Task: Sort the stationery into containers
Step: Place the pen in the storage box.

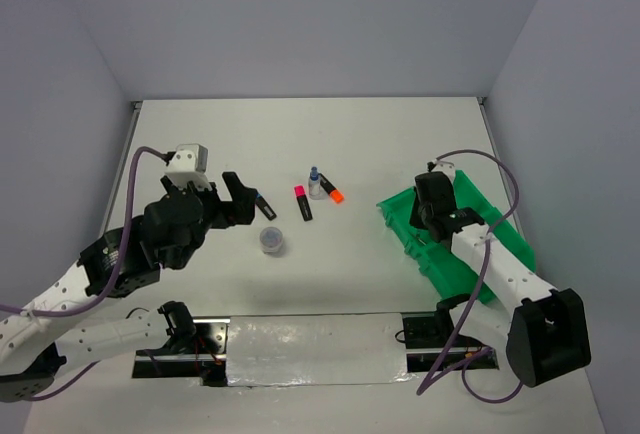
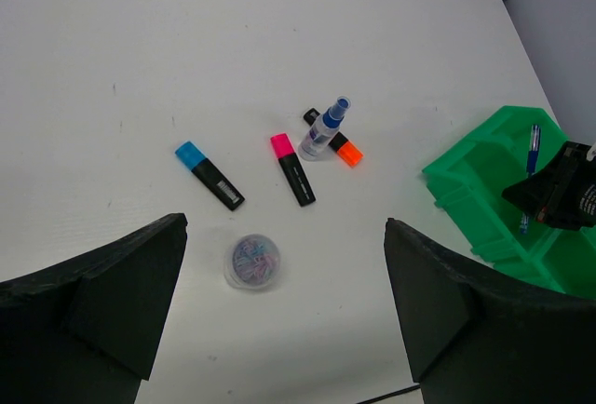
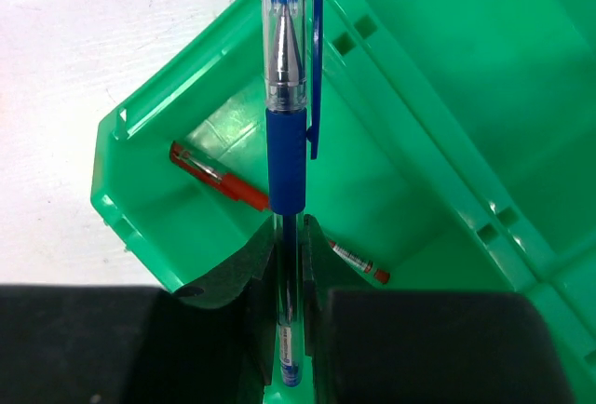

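White tabletop (image 1: 350, 274), 3 pale grey walls (image 1: 300, 14), shiny silver strip (image 1: 310, 349) along near edge

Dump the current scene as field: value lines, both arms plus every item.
left end effector: open, empty, above the table
right end effector: shut on blue pen, over green tray
in tray: red pen, in the compartment below the blue pen
on table: blue highlighter, pink highlighter, orange highlighter, bottle, tub
not yet sorted: the five table items
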Robot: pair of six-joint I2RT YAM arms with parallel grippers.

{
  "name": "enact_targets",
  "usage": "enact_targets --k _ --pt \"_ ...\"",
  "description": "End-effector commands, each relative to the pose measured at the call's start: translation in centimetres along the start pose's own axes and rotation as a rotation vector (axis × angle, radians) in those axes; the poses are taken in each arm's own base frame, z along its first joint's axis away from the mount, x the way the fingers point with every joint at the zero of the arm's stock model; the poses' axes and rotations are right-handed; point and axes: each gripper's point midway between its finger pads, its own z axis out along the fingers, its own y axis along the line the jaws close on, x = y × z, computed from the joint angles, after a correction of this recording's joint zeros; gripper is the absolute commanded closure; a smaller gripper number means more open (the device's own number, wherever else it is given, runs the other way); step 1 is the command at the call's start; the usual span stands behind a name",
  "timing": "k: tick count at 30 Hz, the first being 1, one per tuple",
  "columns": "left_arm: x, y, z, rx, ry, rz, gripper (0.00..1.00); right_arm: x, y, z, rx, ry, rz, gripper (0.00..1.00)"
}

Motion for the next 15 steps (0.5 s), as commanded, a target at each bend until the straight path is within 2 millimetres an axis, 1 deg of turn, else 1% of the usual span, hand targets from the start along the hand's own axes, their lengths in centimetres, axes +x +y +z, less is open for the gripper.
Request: enact_targets --k 1,3,5,10,15 --pt "-1.1 -0.2 -0.4 0.026 -0.036 -0.018 0.01 0.1 -0.7 -0.6 0.029 -0.014 0.062 0.84" --pt "-1.1 -0.2 -0.5 0.029 -0.04 -0.022 0.01 0.1 -0.9 -0.6 0.04 -0.006 0.067 0.83" --pt "-1.1 -0.2 -0.6 0.038 -0.045 -0.025 0.01 0.4 -1.2 -0.2 0.068 0.011 0.059 0.82" --pt "-1.1 -0.5 -0.6 0.058 -0.044 -0.019 0.01 0.9 -1.3 0.4 0.098 0.055 0.037 0.82" --pt "-1.2 -0.6 -0.7 0.07 -0.048 -0.019 0.01 0.8 -1.2 0.4 0.092 0.049 0.033 0.78"
